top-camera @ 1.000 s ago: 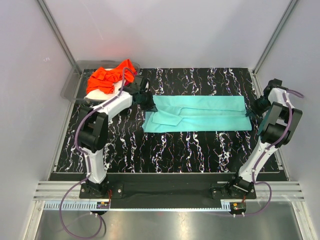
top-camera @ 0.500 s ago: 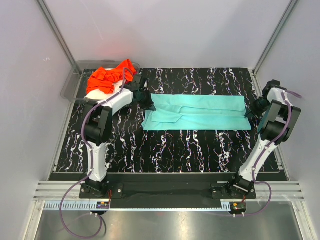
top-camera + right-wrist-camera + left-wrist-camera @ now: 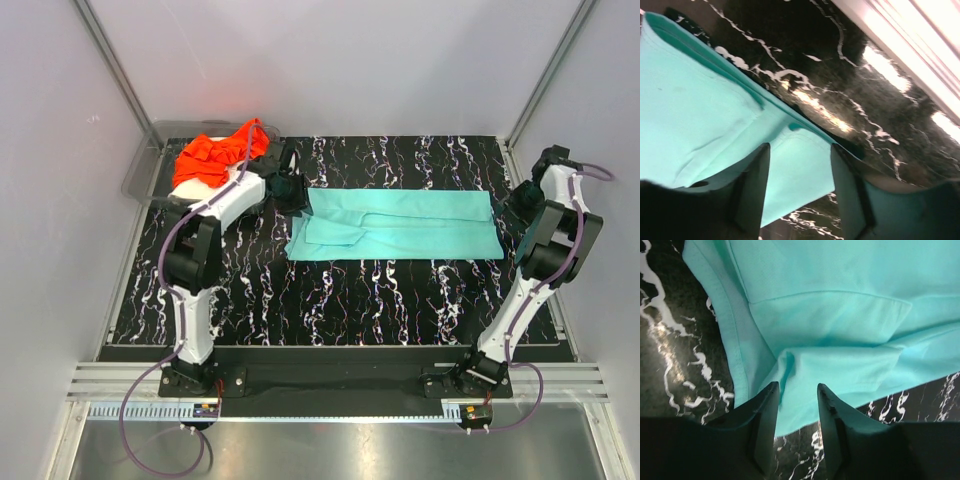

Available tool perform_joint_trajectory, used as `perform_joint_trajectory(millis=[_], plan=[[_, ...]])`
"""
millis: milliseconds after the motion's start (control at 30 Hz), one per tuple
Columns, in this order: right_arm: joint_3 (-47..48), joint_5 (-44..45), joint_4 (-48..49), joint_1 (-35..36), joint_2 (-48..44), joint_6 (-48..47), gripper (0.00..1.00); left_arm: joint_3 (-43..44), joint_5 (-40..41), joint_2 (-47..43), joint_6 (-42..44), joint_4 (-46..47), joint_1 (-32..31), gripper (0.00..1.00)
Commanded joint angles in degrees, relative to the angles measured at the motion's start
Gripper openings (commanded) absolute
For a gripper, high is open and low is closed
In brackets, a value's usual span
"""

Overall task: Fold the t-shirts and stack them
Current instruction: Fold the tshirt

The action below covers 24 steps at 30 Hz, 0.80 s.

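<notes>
Teal t-shirt (image 3: 400, 224) fabric lies under the left end effector (image 3: 795, 412). Its jaws stand apart, released and pinching nothing, and a small pucker of cloth rises just ahead of them. The right end effector (image 3: 799, 187) is released too, jaws spread above the shirt's edge. The shirt lies flat as a long band across the black marbled table (image 3: 350, 290), with the left end effector at its 9 o'clock end and the right at its 3 o'clock end. An orange t-shirt (image 3: 215, 155) is heaped at the table's 10 o'clock corner, resting on a grey tray (image 3: 140, 178).
</notes>
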State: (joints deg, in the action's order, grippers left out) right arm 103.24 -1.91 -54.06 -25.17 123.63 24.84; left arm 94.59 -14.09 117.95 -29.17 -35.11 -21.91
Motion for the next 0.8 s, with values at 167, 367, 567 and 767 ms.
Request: perform_joint_trajectory(millis=[167,367,567,767], plan=[[-2.2,4.6,-3.8,0.5,-10.1,-3.7,0.69,-3.0,7.7,-16.2,6.2,-4.3,-5.2,0.47],[-6.8,3.6,-3.7,3.2,-15.1,-3.7,0.72,-8.4,9.5,-21.5,5.4,-4.7,-8.0,0.47],[-11.6,2.5,-2.9,7.6,-19.6,-3.9,0.73,-12.1,11.1,-23.7,2.9,-4.8,-11.6,0.48],[-16.0,0.5,-0.9,12.0,-22.5,-4.4,0.74,-14.3,11.5,-21.6,-2.0,-4.3,-14.5,0.49]])
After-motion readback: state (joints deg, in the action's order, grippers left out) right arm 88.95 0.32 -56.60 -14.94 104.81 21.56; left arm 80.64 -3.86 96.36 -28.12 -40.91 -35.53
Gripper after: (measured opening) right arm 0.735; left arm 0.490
